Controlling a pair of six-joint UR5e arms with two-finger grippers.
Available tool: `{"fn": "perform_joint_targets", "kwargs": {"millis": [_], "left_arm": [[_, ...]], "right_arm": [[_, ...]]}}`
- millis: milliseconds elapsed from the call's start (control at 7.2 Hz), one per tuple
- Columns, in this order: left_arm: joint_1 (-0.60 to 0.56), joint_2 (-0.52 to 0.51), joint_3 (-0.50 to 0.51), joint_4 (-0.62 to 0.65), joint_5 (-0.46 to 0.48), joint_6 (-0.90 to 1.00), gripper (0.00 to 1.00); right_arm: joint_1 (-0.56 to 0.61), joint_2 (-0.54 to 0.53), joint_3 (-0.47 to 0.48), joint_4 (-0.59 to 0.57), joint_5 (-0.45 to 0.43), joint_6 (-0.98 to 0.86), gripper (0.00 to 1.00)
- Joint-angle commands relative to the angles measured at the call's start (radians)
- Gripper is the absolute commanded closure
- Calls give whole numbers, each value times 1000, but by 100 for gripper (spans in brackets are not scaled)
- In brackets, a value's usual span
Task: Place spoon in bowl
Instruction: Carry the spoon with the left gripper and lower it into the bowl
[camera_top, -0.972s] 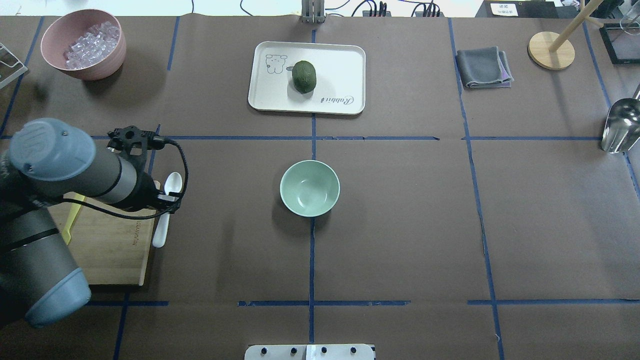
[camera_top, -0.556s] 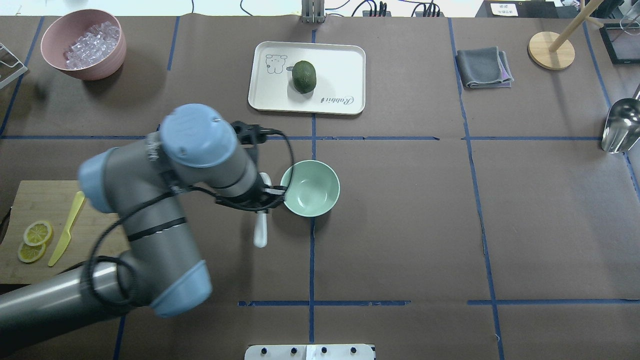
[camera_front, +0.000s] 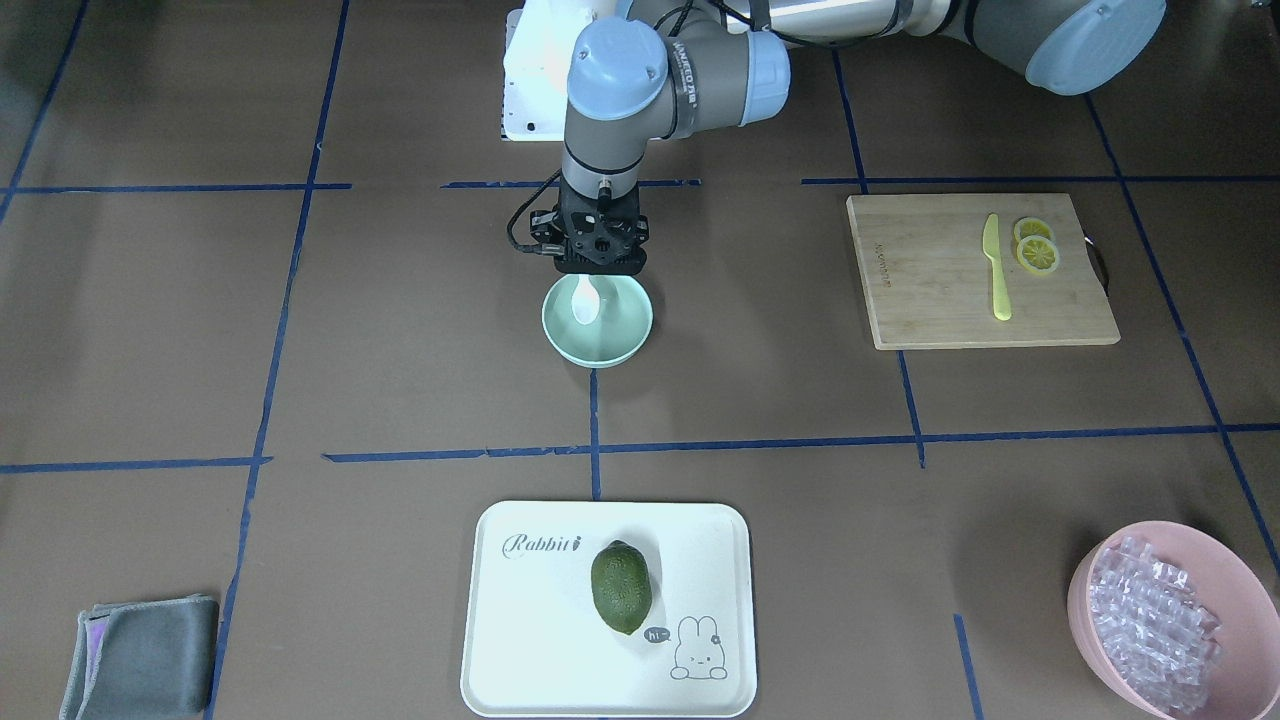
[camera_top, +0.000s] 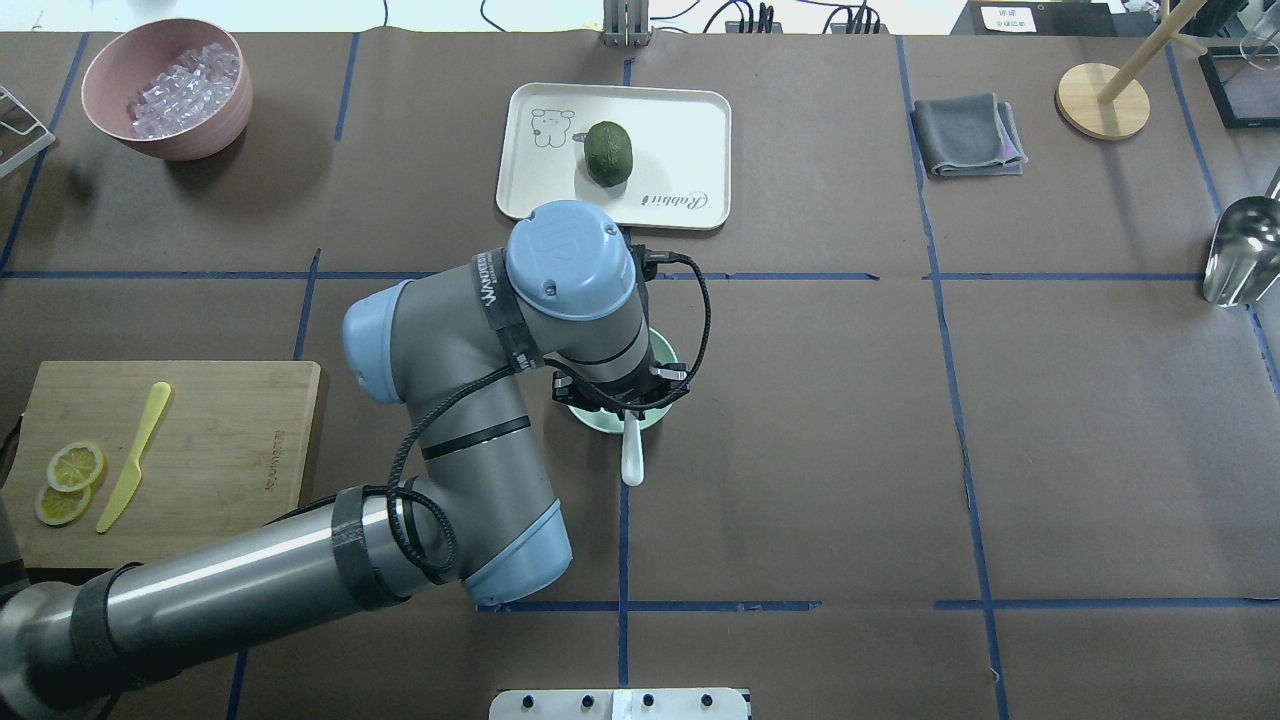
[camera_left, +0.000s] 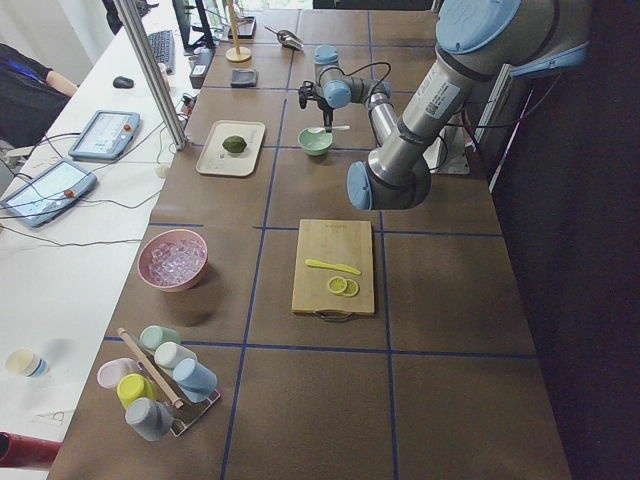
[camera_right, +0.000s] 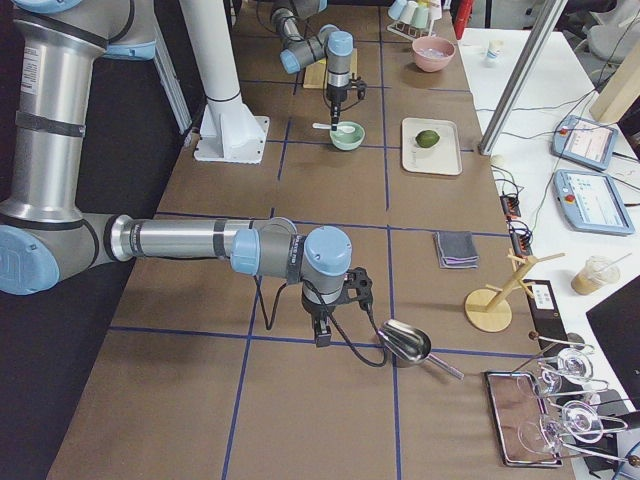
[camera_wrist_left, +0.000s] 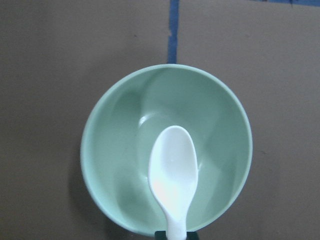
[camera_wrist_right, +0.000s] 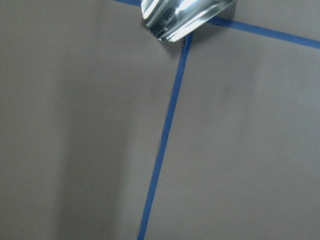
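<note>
The pale mint-green bowl (camera_front: 620, 342) stands at the table's middle. My left gripper (camera_front: 597, 266) hangs over its near-robot rim, shut on the white spoon (camera_front: 585, 301). The spoon lies level, with its scoop over the bowl's inside (camera_wrist_left: 120, 150) and its handle (camera_top: 632, 455) sticking out past the rim toward the robot. In the left wrist view the scoop (camera_wrist_left: 173, 172) is hollow side up. I cannot tell whether it touches the bowl. My right gripper (camera_right: 322, 334) shows only in the exterior right view, low over the table. I cannot tell whether it is open.
A white tray (camera_top: 690, 120) with a green fruit (camera_top: 609, 152) lies beyond the bowl. A cutting board (camera_top: 230, 470) with a yellow knife (camera_top: 135, 455) and lemon slices is on the left. A pink bowl of clear cubes (camera_top: 168, 88), a grey cloth (camera_top: 966, 135) and a metal scoop (camera_right: 405, 343) are also there.
My left arm has carried the spoon to the right, from beside the cutting board to over the mint-green bowl. The bowl has not moved.
</note>
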Motion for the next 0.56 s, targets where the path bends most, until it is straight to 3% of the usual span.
{"fn": "perform_joint_targets", "kwargs": {"millis": [0, 139, 278, 417], "left_arm": [[-4, -12, 29, -7, 0, 56, 92], [-16, -11, 29, -8, 0, 59, 65], [-27, -12, 29, -7, -6, 58, 27], [-37, -11, 29, -8, -11, 59, 8]], "right_arm": [[0, 0, -1, 0, 0, 0, 0], [0, 0, 1, 0, 0, 0, 0], [0, 0, -1, 0, 0, 0, 0], [0, 0, 1, 0, 0, 0, 0]]}}
